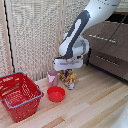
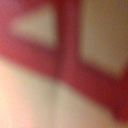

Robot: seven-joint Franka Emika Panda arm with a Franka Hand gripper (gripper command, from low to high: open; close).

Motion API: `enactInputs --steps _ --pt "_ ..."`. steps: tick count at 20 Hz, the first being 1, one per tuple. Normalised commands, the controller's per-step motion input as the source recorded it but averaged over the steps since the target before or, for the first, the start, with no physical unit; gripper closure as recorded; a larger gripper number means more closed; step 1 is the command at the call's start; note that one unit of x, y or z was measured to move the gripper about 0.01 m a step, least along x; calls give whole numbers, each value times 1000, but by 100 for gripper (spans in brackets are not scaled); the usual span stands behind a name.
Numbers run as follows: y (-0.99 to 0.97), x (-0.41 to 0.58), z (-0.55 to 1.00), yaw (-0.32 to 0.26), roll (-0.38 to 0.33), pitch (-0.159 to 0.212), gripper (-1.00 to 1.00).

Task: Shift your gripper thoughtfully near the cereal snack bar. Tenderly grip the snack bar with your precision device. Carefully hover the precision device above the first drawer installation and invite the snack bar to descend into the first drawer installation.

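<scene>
Wooden table (image 1: 95, 102), claw (image 1: 68, 70) over snack bar (image 1: 68, 78)

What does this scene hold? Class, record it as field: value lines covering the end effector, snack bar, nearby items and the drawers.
end effector: low over the snack bar; fingers closed on it
cereal snack bar: upright on the wooden table, beside the pink cup
red bowl: in front of the cup
red basket: at the exterior view's left
top drawer: looks open
wrist view: blurred red shapes only
</scene>
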Motion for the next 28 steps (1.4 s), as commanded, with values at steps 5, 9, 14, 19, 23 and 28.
enactInputs --steps 5,9,14,19,23,28 --pt "-205 277 859 106 0 94 100" --pt "-240 299 896 90 0 87 100" --pt "-286 337 948 62 0 64 100" --pt "-169 321 1000 3 -2 59 100" --pt "-6 248 1000 -18 -29 50 100" --pt "-3 198 1000 -48 -32 50 100"
